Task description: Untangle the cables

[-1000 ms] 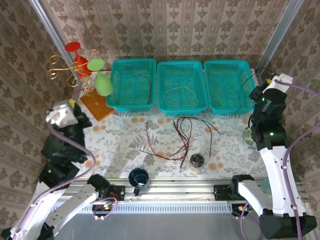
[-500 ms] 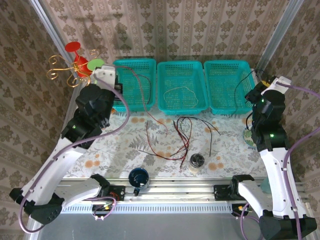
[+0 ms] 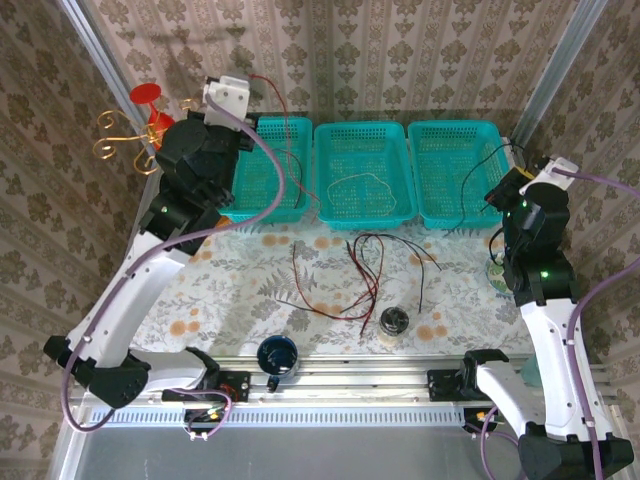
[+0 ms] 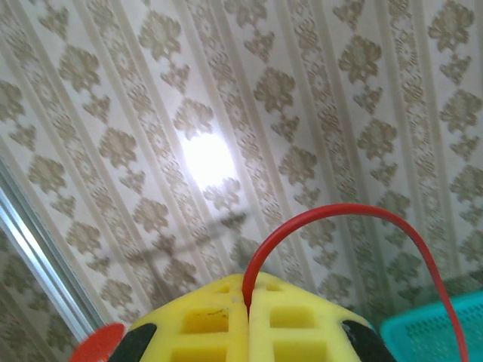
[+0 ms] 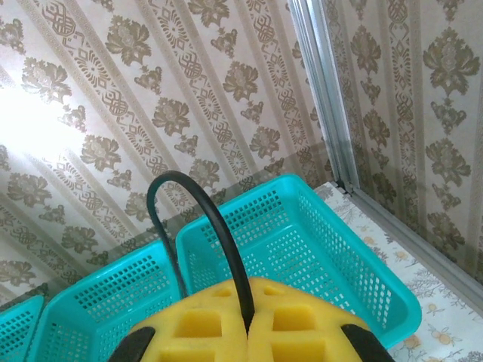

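Observation:
My left gripper [image 3: 240, 88] is raised high above the left teal basket [image 3: 262, 200]. In the left wrist view its yellow pads [image 4: 196, 324] are shut on a dark red cable [image 4: 332, 211], which arcs up and away. That red cable [image 3: 284, 135] trails down towards the tangle of red and black cables [image 3: 362, 270] on the table. My right gripper [image 3: 508, 186] is by the right basket [image 3: 458, 212], and its pads [image 5: 302, 332] are shut on a black cable [image 5: 204, 204]. A white cable [image 3: 360, 185] lies in the middle basket [image 3: 363, 218].
A dark blue mug [image 3: 277, 355] and a small jar [image 3: 394, 322] stand near the front edge. A gold wire stand with red and green cups [image 3: 150, 125] is at the back left. A small plate [image 3: 495, 272] lies by the right arm.
The left arm swung up from already high at the left to high above the left basket, lifting the red cable. The right arm barely moved.

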